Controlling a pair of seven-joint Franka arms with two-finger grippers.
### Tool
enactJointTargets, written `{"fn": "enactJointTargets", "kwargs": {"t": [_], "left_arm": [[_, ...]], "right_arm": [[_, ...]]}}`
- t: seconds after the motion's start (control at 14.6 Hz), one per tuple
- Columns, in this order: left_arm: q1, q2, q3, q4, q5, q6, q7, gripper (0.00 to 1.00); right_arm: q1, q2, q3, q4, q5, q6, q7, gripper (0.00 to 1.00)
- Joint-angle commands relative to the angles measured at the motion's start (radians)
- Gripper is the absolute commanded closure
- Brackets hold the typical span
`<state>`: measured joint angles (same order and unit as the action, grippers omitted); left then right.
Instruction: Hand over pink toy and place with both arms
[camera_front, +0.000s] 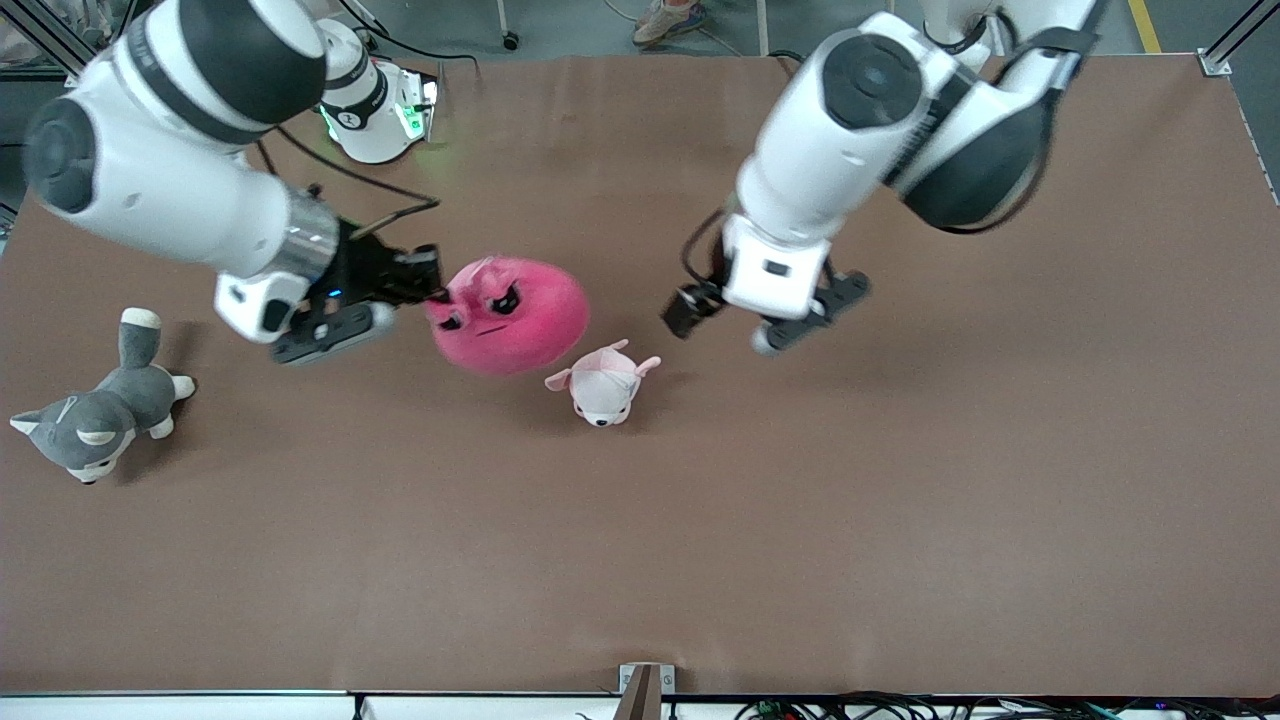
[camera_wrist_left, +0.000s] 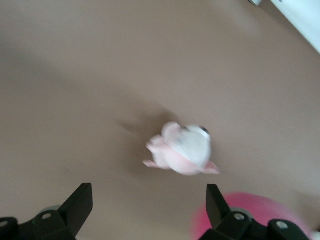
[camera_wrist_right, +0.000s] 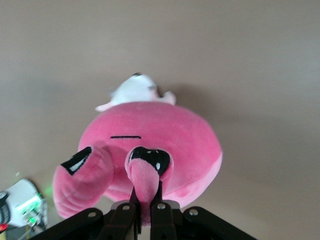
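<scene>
The pink toy (camera_front: 510, 315), a round hot-pink plush with black angry eyes, hangs from my right gripper (camera_front: 432, 285) well above the table, beside the pale plush. In the right wrist view the right gripper (camera_wrist_right: 146, 192) is shut on a small flap of the pink toy (camera_wrist_right: 160, 135). My left gripper (camera_front: 700, 305) is open and empty over bare table, toward the left arm's end from the toy. In the left wrist view its fingers (camera_wrist_left: 147, 192) stand wide apart, and the edge of the pink toy (camera_wrist_left: 260, 215) shows by one fingertip.
A small pale pink-and-white plush animal (camera_front: 603, 385) lies on the brown table (camera_front: 900, 500), just nearer the front camera than the pink toy; it also shows in both wrist views (camera_wrist_left: 185, 147) (camera_wrist_right: 135, 90). A grey-and-white plush dog (camera_front: 95, 415) lies toward the right arm's end.
</scene>
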<state>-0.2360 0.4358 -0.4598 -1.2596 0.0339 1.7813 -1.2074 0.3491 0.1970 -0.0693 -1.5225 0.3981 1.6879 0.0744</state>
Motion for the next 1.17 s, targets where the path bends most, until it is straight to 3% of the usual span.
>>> {"fn": "enactJointTargets", "kwargs": {"t": [0.0, 0.34, 0.69, 0.89, 1.1], "left_arm": [[0.117, -0.017, -0.003, -0.004, 0.014, -0.056, 0.202, 0.0], [0.309, -0.041, -0.005, -0.011, 0.072, -0.118, 0.452, 0.0], [0.46, -0.12, -0.011, -0.006, 0.119, -0.25, 0.69, 0.0], [0.515, -0.152, -0.007, -0.004, 0.119, -0.31, 0.842, 0.0], [0.506, -0.201, 0.021, -0.021, 0.11, -0.31, 0.923, 0.0]], "right_arm": [[-0.096, -0.007, 0.011, 0.008, -0.054, 0.015, -0.013, 1.0], [-0.268, 0.045, 0.013, -0.004, -0.051, 0.001, -0.18, 1.0], [-0.367, 0.154, 0.014, -0.002, 0.047, -0.011, -0.301, 1.0], [-0.403, 0.194, 0.014, -0.002, 0.05, -0.01, -0.361, 1.0], [-0.417, 0.232, 0.014, -0.011, 0.057, -0.017, -0.422, 1.0]]}}
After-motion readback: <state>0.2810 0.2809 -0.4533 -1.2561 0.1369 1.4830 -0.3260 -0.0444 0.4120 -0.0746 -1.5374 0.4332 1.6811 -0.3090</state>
